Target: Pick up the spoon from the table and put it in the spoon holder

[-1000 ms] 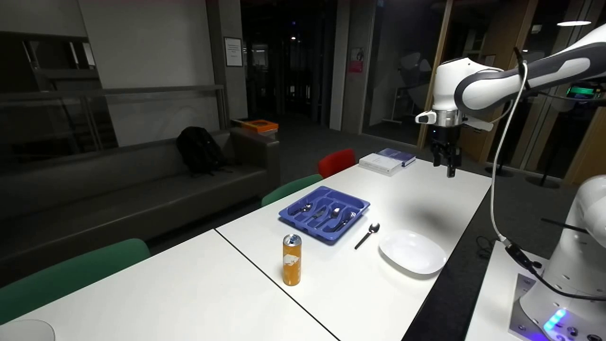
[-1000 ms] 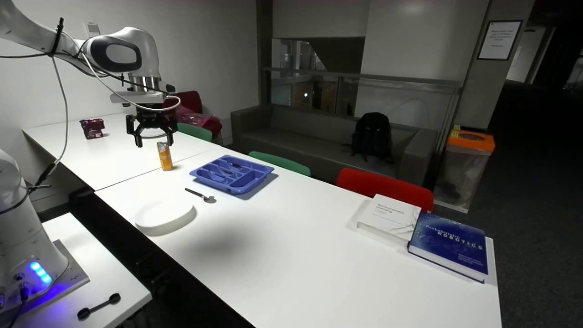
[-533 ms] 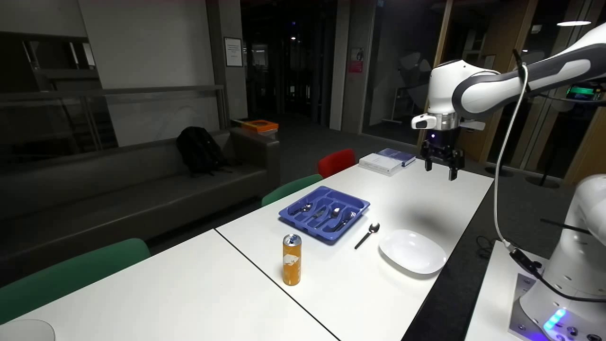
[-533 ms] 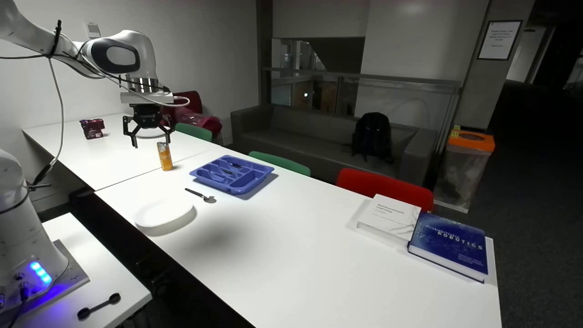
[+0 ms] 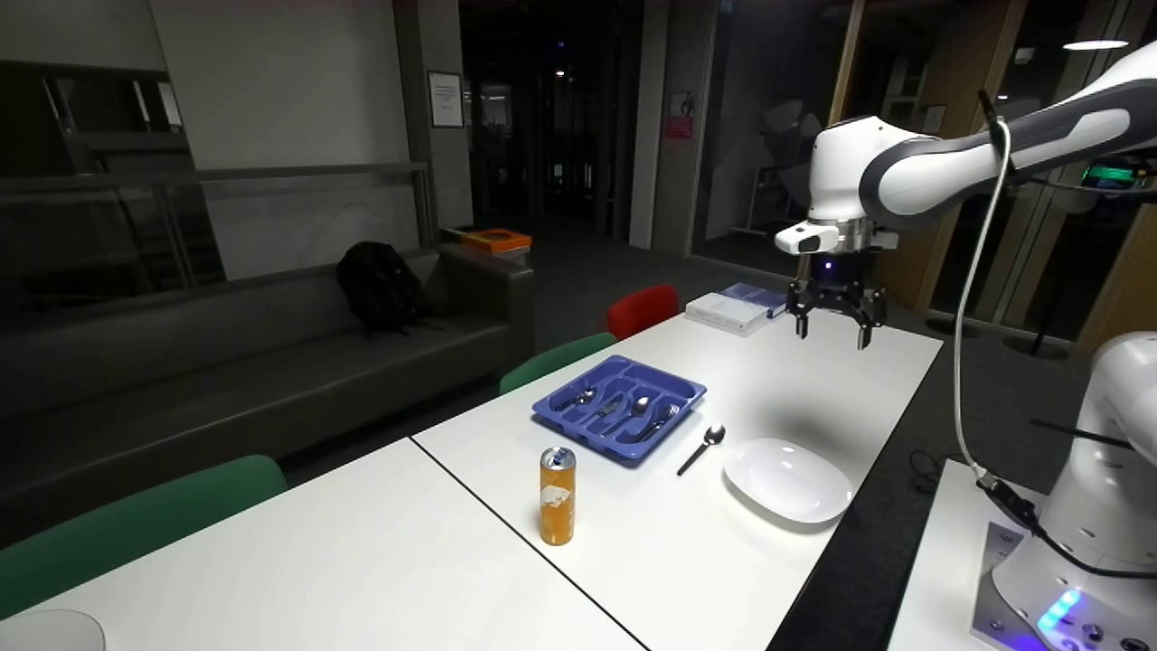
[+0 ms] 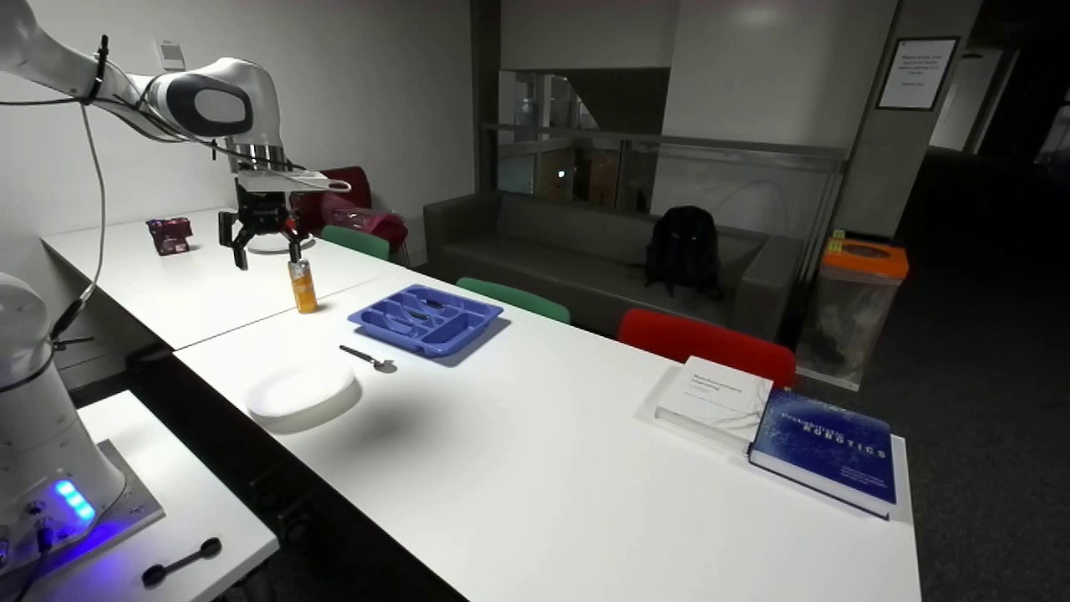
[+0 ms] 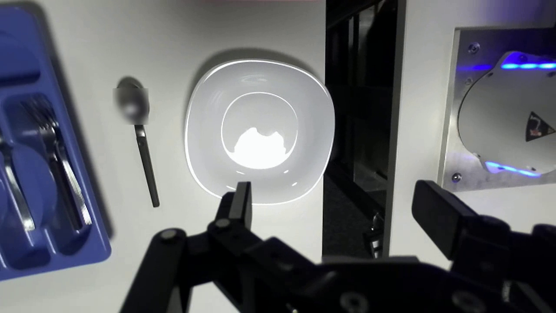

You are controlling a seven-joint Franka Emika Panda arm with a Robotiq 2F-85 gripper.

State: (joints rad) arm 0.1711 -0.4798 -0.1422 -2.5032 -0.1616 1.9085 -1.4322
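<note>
The spoon [image 5: 694,457] lies flat on the white table [image 5: 380,542], between the blue tray and the plate. It also shows in an exterior view [image 6: 361,356] and in the wrist view [image 7: 148,167], bowl toward the top, handle dark. The spoon holder is the blue divided tray [image 5: 583,439], also in an exterior view [image 6: 410,341] and partly cut off at the left of the wrist view [image 7: 99,250]. It holds several utensils. My gripper [image 5: 833,334] is open and empty, pointing down, high above the table. It also shows in an exterior view [image 6: 267,258] and the wrist view [image 7: 334,200].
A white plate [image 5: 786,484] stands beside the spoon, near the table edge. An orange can [image 5: 557,506] stands upright near the tray. Two books [image 6: 719,401] lie at the table's far end. A dark gap [image 7: 358,143] separates the table from the robot's stand.
My gripper has turned about its vertical axis, so its spread fingers show wider in an exterior view. The arm has shifted slightly and come down a little. Spoon, tray and plate have not moved.
</note>
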